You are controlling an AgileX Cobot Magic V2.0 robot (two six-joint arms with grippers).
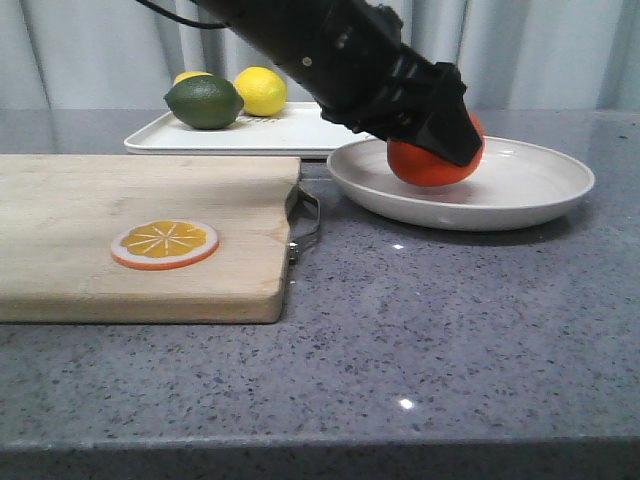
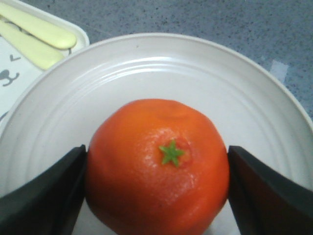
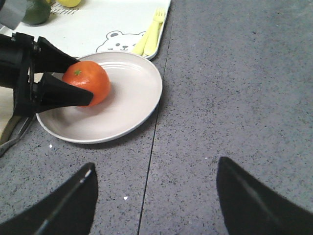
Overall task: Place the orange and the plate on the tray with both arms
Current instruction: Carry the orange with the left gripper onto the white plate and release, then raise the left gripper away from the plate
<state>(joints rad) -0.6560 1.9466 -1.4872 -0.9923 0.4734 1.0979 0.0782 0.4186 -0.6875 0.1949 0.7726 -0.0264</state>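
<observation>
The orange [image 1: 425,165] lies in the off-white plate [image 1: 520,190] on the right of the table. My left gripper [image 1: 440,150] is shut on the orange, with one black finger pressed on each side of it [image 2: 156,166]. The green stem dot faces the left wrist camera. The plate rim [image 2: 146,49] surrounds it. The white tray [image 1: 270,135] stands just behind the plate, to the left. My right gripper [image 3: 155,164] is open and empty over bare grey table, near the plate [image 3: 132,98]. It does not show in the front view.
A wooden cutting board [image 1: 100,220] with a metal handle [image 1: 308,215] lies at the left and bears an orange slice [image 1: 165,243]. On the tray are a lime [image 1: 204,102], a lemon [image 1: 260,90] and pale yellow cutlery [image 3: 151,34].
</observation>
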